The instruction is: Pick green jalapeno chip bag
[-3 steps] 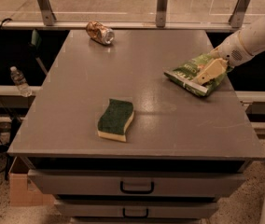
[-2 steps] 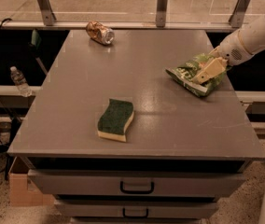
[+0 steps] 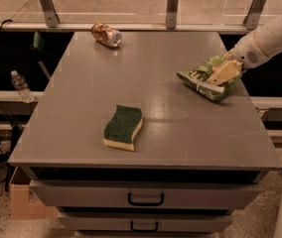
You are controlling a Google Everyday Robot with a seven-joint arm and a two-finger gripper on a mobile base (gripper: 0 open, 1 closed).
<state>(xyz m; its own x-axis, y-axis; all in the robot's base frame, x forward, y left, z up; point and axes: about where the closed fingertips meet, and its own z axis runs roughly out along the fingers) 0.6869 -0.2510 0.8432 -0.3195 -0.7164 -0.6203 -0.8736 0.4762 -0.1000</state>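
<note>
The green jalapeno chip bag [image 3: 202, 80] lies crumpled at the right side of the grey table [image 3: 146, 133], near its right edge. My gripper [image 3: 223, 73], with tan fingers, comes in from the right on a white arm and is shut on the bag's right part. The bag's left end points toward the table's middle and sits just above the surface. The part of the bag under the fingers is hidden.
A green-topped yellow sponge [image 3: 123, 127] lies near the front middle of the table. A crushed metallic can [image 3: 106, 34] lies at the back left. Drawers [image 3: 146, 198] are below the front edge. A water bottle [image 3: 21, 86] stands left of the table.
The gripper and the bag have risen very slightly. The sponge and the can have not moved.
</note>
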